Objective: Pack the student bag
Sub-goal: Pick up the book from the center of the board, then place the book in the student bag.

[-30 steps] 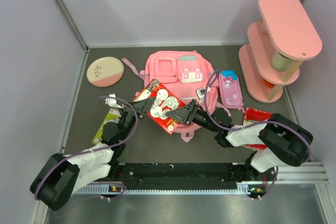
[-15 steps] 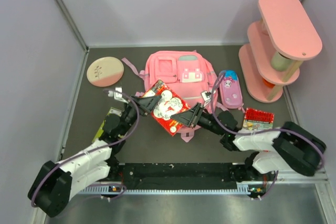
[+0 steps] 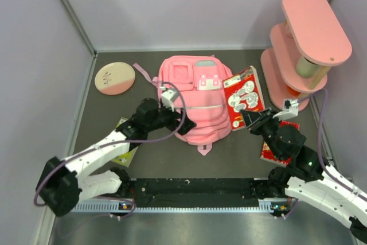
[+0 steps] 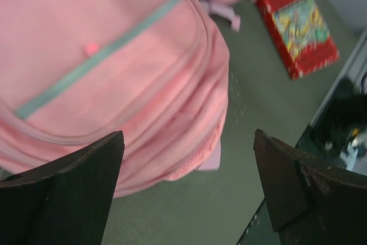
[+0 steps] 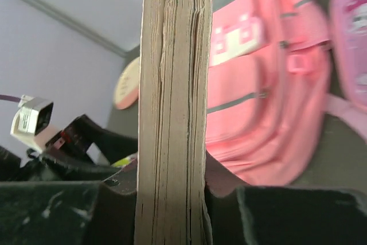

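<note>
At the centre of the dark table (image 3: 172,162) the pink backpack (image 3: 198,116) lies flat with its front pockets and grey zip strips facing up. The left gripper (image 4: 188,136) sits over the backpack's near-left edge with its jaws spread wide and nothing between them; whether a finger touches the fabric cannot be told. The right gripper (image 3: 250,119) is clamped on the near edge of a red picture book (image 3: 245,91), held raised and tilted just beside the backpack's right side. A small pink pencil case (image 5: 351,44) lies right of the backpack. A second red book (image 3: 274,144) lies partly under the right arm. A round pink-and-cream plate (image 3: 114,78) rests at the back left, and a pink tiered shelf (image 3: 304,50) stands at the back right.
</note>
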Controlling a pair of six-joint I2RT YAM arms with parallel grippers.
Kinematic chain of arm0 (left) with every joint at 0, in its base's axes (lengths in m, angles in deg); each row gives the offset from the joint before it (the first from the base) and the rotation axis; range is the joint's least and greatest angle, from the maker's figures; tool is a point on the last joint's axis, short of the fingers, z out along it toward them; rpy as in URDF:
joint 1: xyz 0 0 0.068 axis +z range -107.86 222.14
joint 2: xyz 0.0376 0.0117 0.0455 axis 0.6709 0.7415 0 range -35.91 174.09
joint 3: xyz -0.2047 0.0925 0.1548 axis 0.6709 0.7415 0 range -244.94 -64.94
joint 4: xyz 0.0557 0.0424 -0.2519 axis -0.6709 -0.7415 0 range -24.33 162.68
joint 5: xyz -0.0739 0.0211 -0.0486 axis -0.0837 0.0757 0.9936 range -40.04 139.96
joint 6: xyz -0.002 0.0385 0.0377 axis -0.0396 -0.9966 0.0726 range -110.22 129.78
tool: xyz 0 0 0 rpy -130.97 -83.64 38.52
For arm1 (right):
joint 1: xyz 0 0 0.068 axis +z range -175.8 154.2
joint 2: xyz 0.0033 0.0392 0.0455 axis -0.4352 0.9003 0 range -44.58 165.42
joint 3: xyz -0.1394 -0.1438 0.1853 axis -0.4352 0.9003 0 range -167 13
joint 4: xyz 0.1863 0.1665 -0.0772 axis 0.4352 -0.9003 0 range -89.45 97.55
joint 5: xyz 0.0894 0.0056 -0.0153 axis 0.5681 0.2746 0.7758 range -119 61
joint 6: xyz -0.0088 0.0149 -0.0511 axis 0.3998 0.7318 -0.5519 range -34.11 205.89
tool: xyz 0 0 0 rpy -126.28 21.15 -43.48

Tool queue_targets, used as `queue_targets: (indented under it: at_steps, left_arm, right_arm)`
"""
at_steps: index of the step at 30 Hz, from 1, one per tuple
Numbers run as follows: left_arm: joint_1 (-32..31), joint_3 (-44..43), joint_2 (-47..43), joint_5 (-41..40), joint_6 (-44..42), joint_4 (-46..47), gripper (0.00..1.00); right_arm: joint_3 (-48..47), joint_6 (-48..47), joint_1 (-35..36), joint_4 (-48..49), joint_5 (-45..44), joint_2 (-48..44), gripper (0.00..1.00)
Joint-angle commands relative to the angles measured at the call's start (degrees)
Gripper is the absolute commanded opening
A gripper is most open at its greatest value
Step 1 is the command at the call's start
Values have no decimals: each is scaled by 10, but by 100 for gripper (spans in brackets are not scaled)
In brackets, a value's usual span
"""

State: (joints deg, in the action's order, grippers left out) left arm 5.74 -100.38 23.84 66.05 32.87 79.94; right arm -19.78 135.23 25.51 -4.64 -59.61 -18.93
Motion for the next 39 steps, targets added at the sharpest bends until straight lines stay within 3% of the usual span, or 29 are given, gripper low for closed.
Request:
queue_targets:
  at_steps: [1,7,18,21,25,26,27,28,29,31,39]
  left_arm:
    - [-80,-70,63,19,-160,-103,98]
    - [-138,-110,146,-19,-241,-126,98]
    - [-147,-155,236,-76,-290,-131,93]
    - [-147,-176,251,-89,-301,-155,82]
    - [-146,-190,264,-94,-306,-163,60]
    - [-146,-191,265,-94,-306,-162,49]
    - [-146,-195,266,-95,-307,-162,44]
    - [-146,-199,272,-92,-307,-166,24]
    - [-146,-201,272,-92,-307,-166,11]
    - [-146,-204,274,-88,-305,-168,0]
    - [-144,-201,223,-160,-262,-147,0]
  right_arm:
    - [-62,-69,1,-161,-106,-38,0]
    - [-85,-59,1,-202,-101,-65,0]
    - [-84,-37,1,-214,-71,-74,0]
    - [-76,-28,1,-215,-66,-75,0]
    - [-68,-20,1,-216,-61,-81,0]
    - [-66,-19,1,-216,-61,-81,0]
    - [-66,-19,0,-217,-61,-83,0]
    - [-65,-18,1,-218,-62,-86,0]
    - [-64,-19,1,-219,-62,-88,0]
    - [-63,-18,1,-222,-62,-91,0]
    - [-59,-14,1,-239,-58,-100,0]
